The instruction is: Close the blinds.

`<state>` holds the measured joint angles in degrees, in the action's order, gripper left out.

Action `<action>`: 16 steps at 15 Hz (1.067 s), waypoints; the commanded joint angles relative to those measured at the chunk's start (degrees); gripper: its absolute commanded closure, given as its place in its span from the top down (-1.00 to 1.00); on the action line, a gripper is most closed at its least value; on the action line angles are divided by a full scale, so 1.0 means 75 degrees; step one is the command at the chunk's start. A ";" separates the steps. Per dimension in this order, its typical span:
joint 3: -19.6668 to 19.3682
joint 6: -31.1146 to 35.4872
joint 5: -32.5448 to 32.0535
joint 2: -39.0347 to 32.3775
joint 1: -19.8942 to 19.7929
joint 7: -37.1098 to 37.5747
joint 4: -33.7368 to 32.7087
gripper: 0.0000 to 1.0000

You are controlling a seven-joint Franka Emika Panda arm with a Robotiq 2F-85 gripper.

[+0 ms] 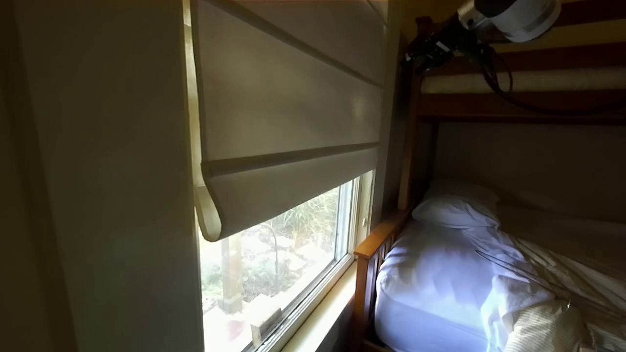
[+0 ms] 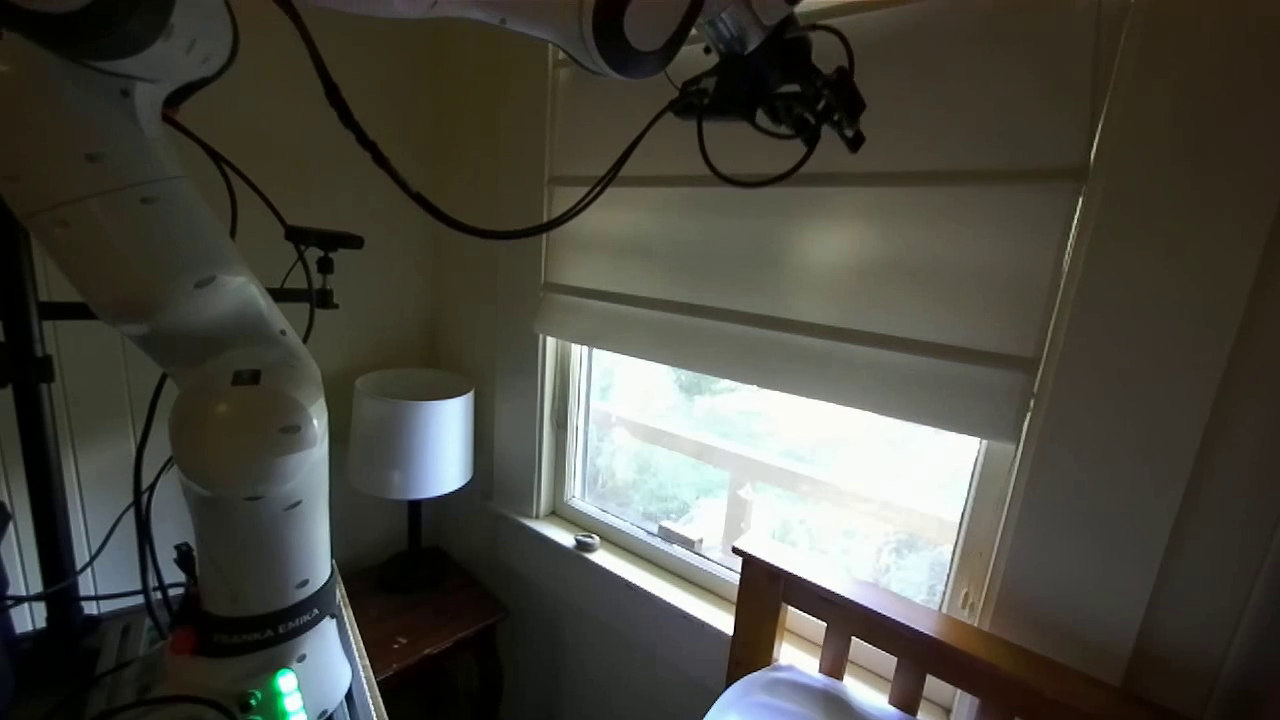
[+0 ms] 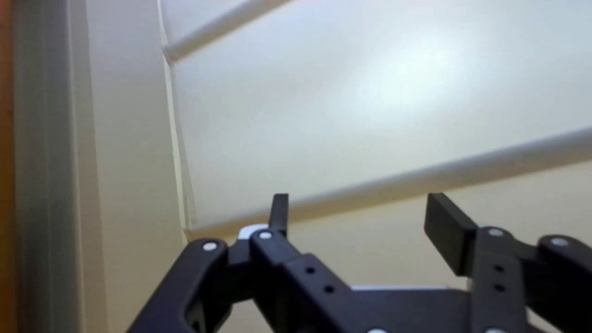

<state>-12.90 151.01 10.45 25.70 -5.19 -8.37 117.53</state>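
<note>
Cream blinds (image 2: 800, 245) hang downward, folded crosswise, their long axis unclear.

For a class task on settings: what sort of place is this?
Most likely a bedroom: there is a wooden bunk bed with a pillow, and a lamp on a side table.

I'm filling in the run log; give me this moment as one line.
blinds: partly lowered | window: lower part uncovered | fingers: open, holding nothing | closing: unfinished
</note>
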 commanded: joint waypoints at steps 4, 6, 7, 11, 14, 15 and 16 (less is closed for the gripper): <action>-0.0209 -0.0383 -0.0109 0.0255 -0.0341 0.0123 0.0539 1.00; -0.0180 -0.0383 -0.0105 0.0239 -0.0283 0.0120 0.0502 1.00; -0.0157 -0.0383 -0.0106 0.0234 -0.0269 0.0122 0.0489 1.00; -0.0919 -0.0739 0.0145 -0.0219 -0.0072 -0.0622 -0.0541 1.00; -0.1717 -0.1937 0.0548 -0.0855 0.0436 -0.1747 -0.1910 1.00; -0.1961 -0.2711 0.0656 -0.1040 0.0567 -0.2206 -0.2330 1.00; -0.2143 -0.3298 0.0788 -0.1310 0.0625 -0.2576 -0.2779 1.00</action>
<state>-24.75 137.49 12.76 22.60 -3.20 -20.05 107.80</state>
